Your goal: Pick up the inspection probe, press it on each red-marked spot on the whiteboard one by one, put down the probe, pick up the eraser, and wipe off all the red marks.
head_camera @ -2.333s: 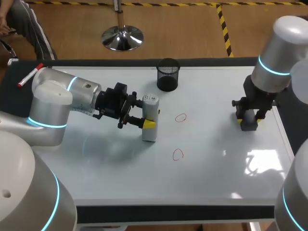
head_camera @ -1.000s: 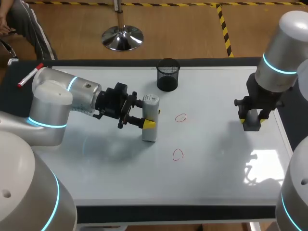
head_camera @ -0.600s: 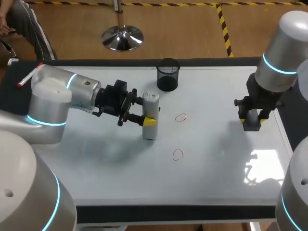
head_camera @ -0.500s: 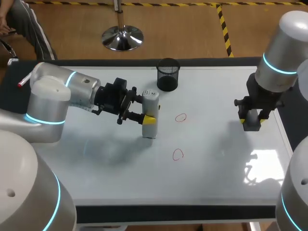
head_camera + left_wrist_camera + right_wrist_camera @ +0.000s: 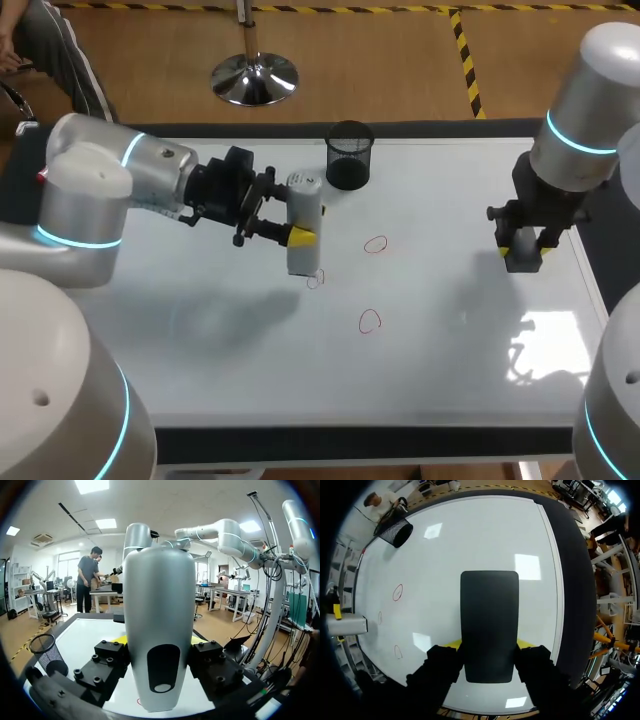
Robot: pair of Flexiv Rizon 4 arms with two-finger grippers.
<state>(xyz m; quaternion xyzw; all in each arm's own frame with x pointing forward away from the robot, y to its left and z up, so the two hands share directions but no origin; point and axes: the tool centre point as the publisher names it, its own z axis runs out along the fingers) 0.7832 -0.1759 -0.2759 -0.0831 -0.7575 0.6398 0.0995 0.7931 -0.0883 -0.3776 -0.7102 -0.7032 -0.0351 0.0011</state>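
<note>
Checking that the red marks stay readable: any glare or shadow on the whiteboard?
Head view: glare on the whiteboard at its right front, clear of the red marks; a soft shadow beside the probe. Right wrist view: bright patches around the eraser, none on the marks.

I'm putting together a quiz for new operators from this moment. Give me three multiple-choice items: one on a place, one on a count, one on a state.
1. Where does the black mesh cup stand?
A) at the whiteboard's far edge
B) at its near edge
C) off the board

2. How many red marks show on the whiteboard?
A) one
B) three
C) five

3. What state is the right gripper in?
A) open and empty
B) shut on the eraser
C) open above the cup

Answers:
1 A: the cup sits by the far border, beyond the marks.
2 B: one oval lies under the probe and two lie to its right.
3 B: in the right wrist view both fingers flank the dark block.
</note>
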